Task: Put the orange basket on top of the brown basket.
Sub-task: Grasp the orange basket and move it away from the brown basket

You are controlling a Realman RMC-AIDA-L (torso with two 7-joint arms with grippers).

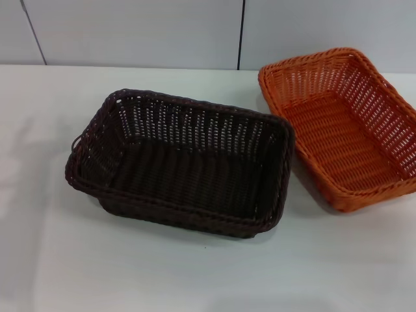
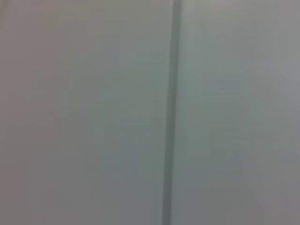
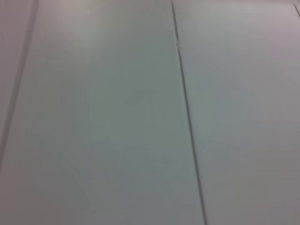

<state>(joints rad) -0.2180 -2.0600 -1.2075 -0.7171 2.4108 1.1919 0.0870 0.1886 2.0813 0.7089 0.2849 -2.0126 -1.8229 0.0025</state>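
The brown basket (image 1: 179,162) sits on the white table, near the middle and a little to the left, empty and upright. To its right stands the orange basket (image 1: 344,123), also empty, its near left corner close beside the brown basket's right rim. Neither gripper shows in the head view. Both wrist views show only a pale panelled wall with a dark seam, with no fingers or baskets in them.
The white table (image 1: 195,273) spreads in front of and to the left of the baskets. A grey panelled wall (image 1: 130,32) with dark seams rises behind the table's far edge. The orange basket's right side runs to the picture's right edge.
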